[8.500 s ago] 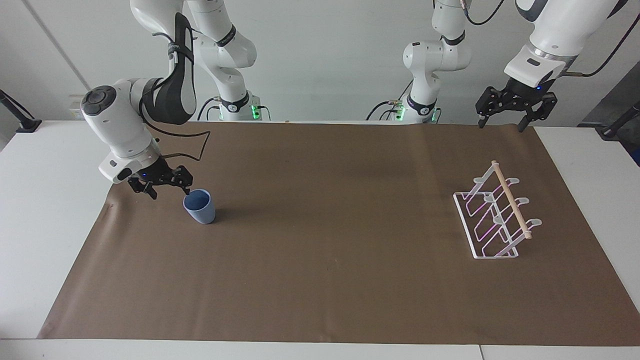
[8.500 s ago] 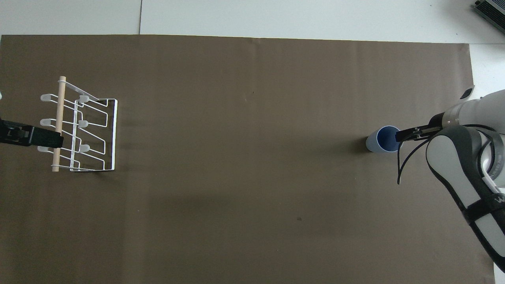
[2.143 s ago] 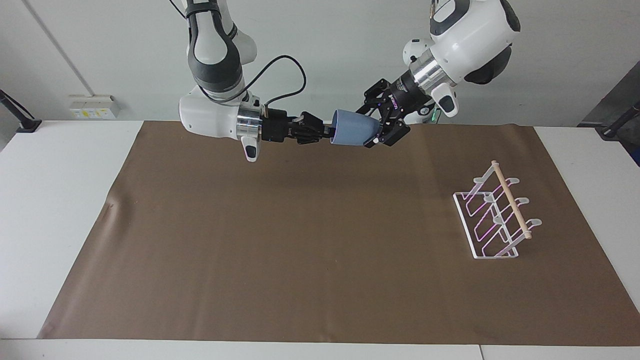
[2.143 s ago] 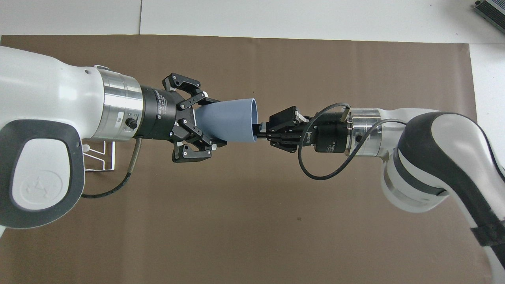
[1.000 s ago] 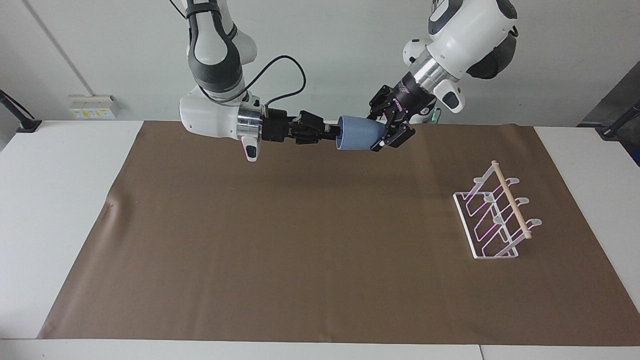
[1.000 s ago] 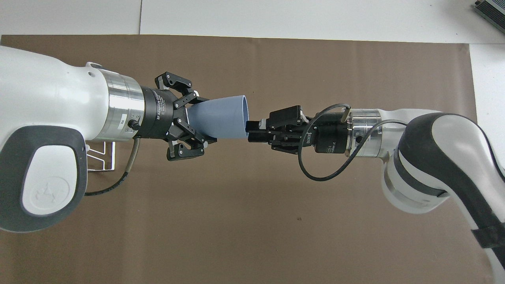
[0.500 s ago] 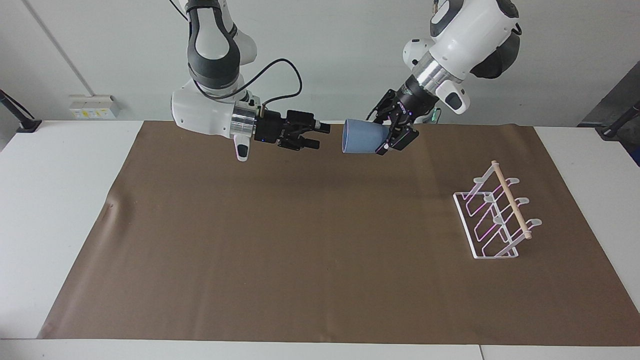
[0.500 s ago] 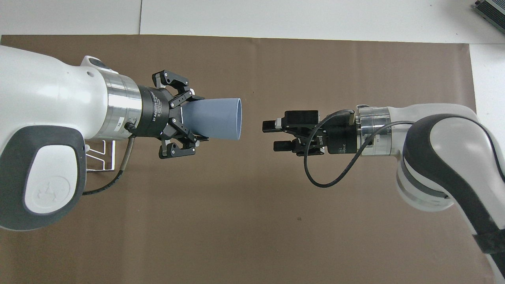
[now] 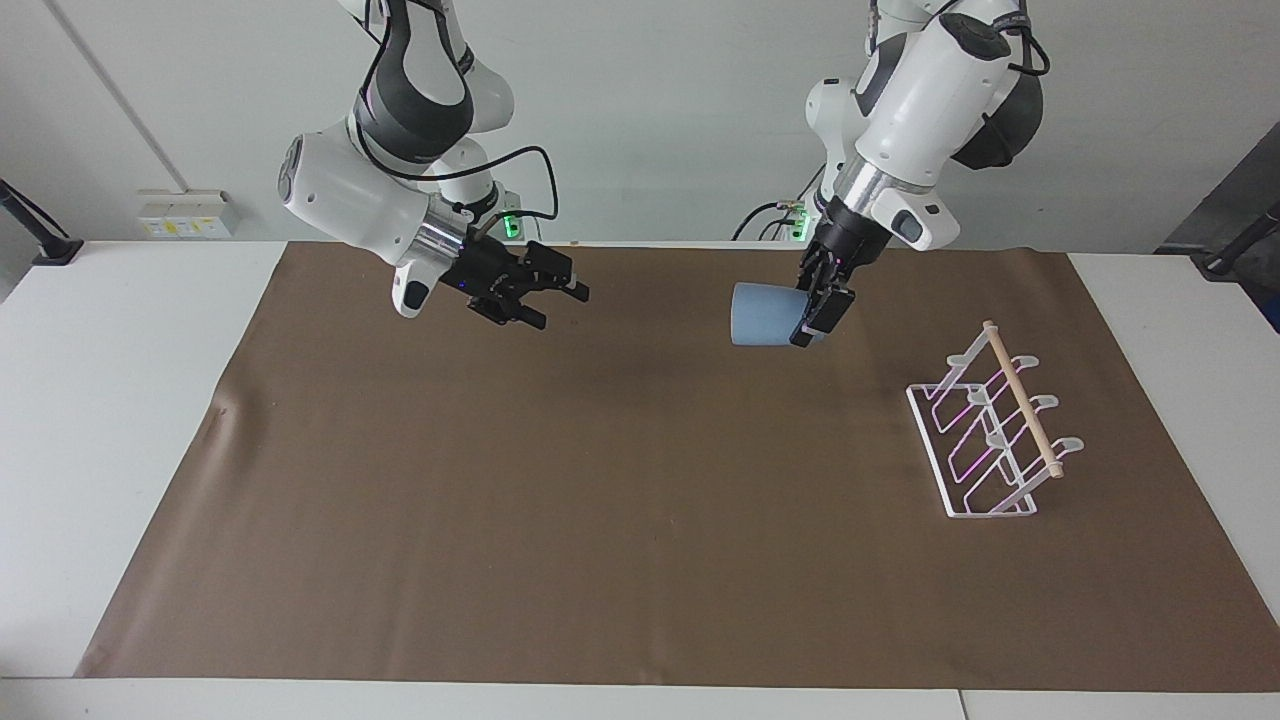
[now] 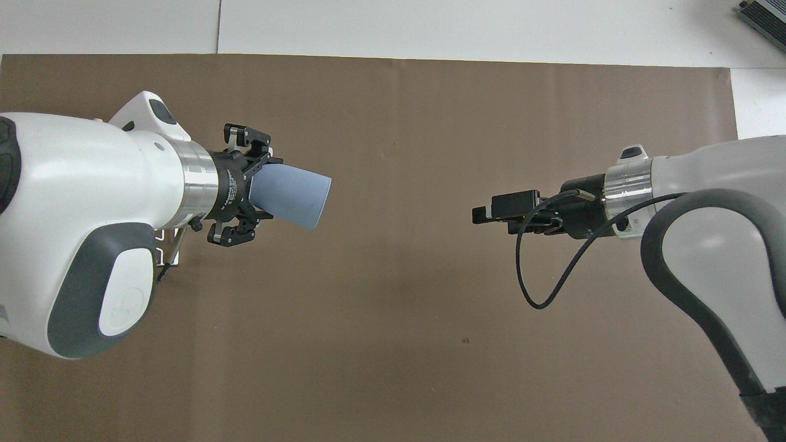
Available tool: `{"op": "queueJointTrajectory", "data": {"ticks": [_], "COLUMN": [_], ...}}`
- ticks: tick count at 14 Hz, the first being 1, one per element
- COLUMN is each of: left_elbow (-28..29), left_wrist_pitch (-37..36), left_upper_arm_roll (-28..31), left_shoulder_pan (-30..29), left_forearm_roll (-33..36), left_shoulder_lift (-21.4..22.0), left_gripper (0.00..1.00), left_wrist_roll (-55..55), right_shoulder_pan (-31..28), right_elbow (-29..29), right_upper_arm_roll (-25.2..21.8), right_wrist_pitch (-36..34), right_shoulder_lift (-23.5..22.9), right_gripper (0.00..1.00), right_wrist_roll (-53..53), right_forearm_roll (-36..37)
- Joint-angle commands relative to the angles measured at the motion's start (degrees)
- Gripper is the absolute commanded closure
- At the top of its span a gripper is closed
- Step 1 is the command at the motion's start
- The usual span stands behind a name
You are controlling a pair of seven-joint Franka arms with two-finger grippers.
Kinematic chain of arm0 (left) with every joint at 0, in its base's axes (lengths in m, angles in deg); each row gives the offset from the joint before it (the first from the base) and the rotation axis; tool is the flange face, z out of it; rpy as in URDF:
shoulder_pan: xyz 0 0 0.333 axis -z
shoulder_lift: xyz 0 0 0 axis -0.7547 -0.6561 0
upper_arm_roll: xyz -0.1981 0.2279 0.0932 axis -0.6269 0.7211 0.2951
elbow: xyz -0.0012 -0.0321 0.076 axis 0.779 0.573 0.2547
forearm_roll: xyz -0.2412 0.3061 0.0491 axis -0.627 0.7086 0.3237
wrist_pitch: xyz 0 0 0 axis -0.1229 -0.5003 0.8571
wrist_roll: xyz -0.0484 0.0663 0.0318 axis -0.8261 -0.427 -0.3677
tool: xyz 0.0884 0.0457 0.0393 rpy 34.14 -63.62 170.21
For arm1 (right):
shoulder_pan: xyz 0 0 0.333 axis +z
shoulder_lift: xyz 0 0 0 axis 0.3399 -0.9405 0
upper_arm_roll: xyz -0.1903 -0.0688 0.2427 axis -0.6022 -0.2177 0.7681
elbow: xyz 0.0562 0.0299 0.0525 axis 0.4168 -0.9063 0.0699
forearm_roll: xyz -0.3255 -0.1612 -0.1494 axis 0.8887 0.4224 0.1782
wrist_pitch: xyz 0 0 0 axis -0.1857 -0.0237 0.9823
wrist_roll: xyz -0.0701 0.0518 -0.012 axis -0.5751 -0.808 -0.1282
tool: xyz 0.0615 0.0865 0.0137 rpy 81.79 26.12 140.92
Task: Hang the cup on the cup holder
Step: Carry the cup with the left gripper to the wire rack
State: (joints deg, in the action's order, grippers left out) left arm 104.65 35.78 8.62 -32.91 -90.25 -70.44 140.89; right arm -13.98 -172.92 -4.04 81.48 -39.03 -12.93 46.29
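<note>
The light-blue cup [image 9: 762, 314] lies on its side in the air, its base gripped by my left gripper [image 9: 812, 318], its mouth turned toward the right arm's end of the table. In the overhead view the cup [image 10: 291, 197] sticks out of the left gripper [image 10: 261, 189]. My right gripper [image 9: 557, 303] is open and empty over the mat, apart from the cup; it also shows in the overhead view [image 10: 486, 215]. The white wire cup holder [image 9: 988, 432] with its wooden rod stands empty at the left arm's end; from overhead only a corner [image 10: 166, 256] shows under the left arm.
A brown mat [image 9: 600, 480] covers most of the white table [image 9: 110, 400]. Nothing else stands on the mat.
The right gripper has let go of the cup and drawn back toward its own end. The left gripper has carried the cup lower and toward the cup holder.
</note>
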Motion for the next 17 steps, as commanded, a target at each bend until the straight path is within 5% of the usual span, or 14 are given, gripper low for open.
{"op": "queueJointTrajectory", "data": {"ticks": [1,7,12,17], "left_elbow": [4.5,8.5,8.3,8.0], "left_wrist_pitch": [2.7,14.4,20.7,22.8], "left_upper_arm_roll": [-0.3,-0.2,-0.2,-0.1], "left_shoulder_pan": [-3.0,-8.3,-13.5,-16.1], "left_forearm_roll": [5.9,18.3,38.4,53.1], "left_shoulder_lift": [3.4,2.9,-0.5,-2.5], "left_gripper": [1.00,1.00,1.00,1.00], "left_wrist_roll": [-8.3,-20.5,-22.7,-17.8], "right_shoulder_pan": [-1.0,-1.6,-5.5,-9.2], "right_elbow": [1.0,2.1,6.2,16.5], "right_upper_arm_roll": [0.3,0.3,0.1,0.1], "right_wrist_pitch": [0.7,4.6,2.5,-11.1], "right_shoulder_lift": [0.3,0.1,0.8,2.2], "right_gripper": [0.00,0.00,0.00,0.00], "right_wrist_roll": [-1.6,-1.6,-5.4,-7.4], "right_forearm_roll": [10.4,35.5,41.4,41.8]}}
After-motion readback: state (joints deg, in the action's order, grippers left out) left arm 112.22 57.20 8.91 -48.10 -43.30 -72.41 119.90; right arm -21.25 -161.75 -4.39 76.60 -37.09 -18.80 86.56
